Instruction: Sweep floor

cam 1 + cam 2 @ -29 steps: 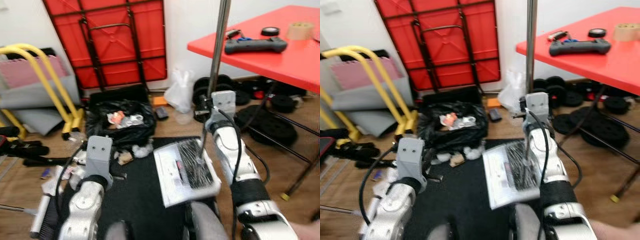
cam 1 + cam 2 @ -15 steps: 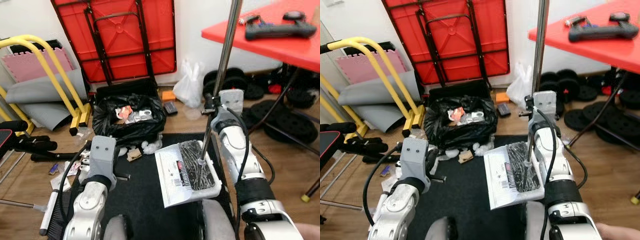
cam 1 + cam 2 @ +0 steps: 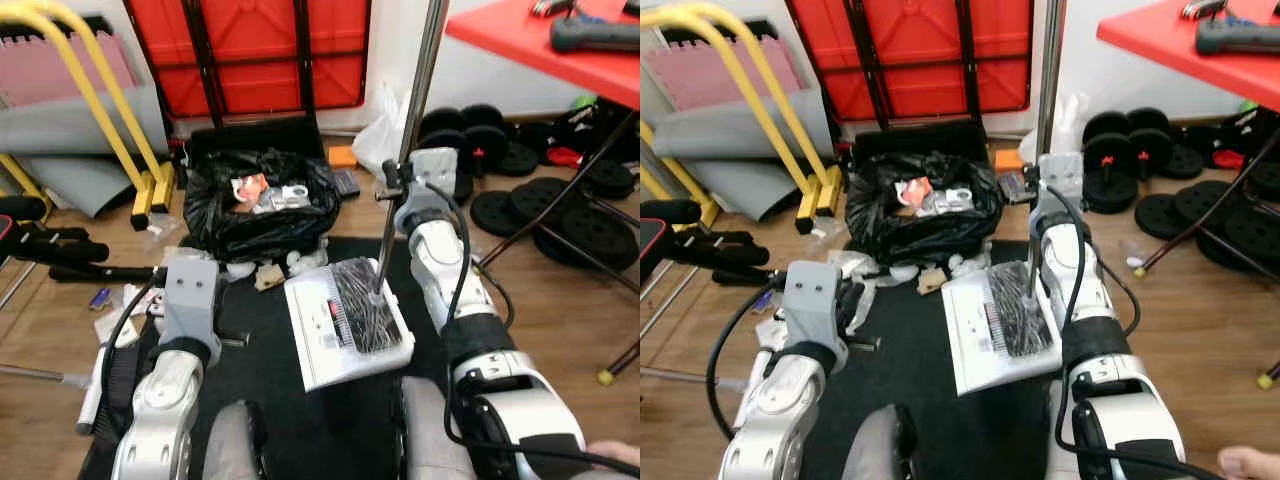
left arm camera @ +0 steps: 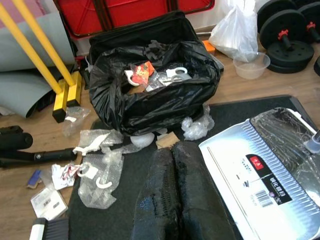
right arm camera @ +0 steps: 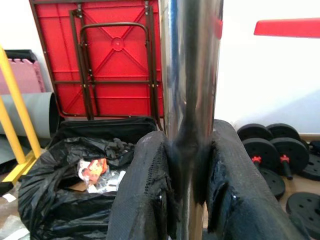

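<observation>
The camera has swung down and leftward. The right gripper [image 5: 187, 200] clamps the dustpan's upright handle [image 3: 405, 150]; the bin bag [image 3: 255, 205] lies just beyond the dustpan [image 3: 345, 320], the left gripper [image 4: 175, 200] closed, empty, beside it.

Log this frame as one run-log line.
task: sweep floor | right pincer: shut on dustpan pole | left pincer: shut, empty | dustpan: on black mat

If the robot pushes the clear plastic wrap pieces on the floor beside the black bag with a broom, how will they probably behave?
The plastic wrap pieces look thin and crumpled, so they are probably very light and floppy, likely to skid or flutter rather than roll. Some lie on the black mat, others on wood floor; the mat edge may catch them. They sit close to the black bag.
</observation>
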Controlling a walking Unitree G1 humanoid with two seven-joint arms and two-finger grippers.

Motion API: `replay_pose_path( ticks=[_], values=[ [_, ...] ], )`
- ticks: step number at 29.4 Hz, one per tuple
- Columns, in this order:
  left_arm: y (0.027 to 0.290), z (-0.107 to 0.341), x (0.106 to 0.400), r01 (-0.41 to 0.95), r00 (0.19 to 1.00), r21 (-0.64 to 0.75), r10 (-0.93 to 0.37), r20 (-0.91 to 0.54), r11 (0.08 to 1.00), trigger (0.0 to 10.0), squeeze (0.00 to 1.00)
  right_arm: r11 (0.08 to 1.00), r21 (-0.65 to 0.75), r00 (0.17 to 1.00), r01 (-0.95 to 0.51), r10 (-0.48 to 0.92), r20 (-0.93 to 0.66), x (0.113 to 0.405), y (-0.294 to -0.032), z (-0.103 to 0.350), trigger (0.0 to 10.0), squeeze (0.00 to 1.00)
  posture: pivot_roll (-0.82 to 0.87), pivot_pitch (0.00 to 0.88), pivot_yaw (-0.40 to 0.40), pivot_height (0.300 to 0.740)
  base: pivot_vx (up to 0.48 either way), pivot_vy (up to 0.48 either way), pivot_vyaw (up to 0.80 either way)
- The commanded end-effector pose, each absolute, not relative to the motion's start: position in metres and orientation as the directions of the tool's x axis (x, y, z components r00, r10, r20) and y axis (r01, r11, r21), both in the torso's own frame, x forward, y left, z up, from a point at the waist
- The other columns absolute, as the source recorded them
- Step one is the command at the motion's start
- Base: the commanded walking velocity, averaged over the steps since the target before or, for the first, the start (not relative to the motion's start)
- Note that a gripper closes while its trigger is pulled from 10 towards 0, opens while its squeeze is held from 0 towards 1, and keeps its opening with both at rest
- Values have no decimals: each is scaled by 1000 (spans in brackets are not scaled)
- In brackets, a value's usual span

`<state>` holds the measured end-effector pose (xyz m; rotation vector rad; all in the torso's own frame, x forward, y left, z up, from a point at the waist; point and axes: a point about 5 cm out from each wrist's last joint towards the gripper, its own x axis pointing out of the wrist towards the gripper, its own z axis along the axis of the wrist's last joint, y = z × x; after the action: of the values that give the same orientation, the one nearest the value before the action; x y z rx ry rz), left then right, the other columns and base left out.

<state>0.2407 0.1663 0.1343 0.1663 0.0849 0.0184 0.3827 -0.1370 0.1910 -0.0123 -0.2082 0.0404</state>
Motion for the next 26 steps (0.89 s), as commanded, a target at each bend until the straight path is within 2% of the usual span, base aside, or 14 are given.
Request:
replay_pose_path(
  ticks=[1, 18, 26],
  values=[
    [166, 133, 237, -12, 995, 163, 29, -98, 987, 10000, 0, 999, 19, 948, -48, 40, 317, 387, -129, 217, 10000, 0, -39, 104, 20, 507, 0, 0, 0],
    [164, 138, 227, 8, 994, 172, 10, -105, 985, 10000, 0, 997, 57, 949, -42, 22, 314, 395, -125, 216, 10000, 0, -1, 133, 28, 472, 0, 0, 0],
    [164, 140, 220, 9, 994, 178, 11, -113, 984, 10000, 0, 996, 70, 953, -61, 38, 301, 400, -114, 215, 10000, 0, 18, 151, 26, 447, 0, 0, 0]
  ],
)
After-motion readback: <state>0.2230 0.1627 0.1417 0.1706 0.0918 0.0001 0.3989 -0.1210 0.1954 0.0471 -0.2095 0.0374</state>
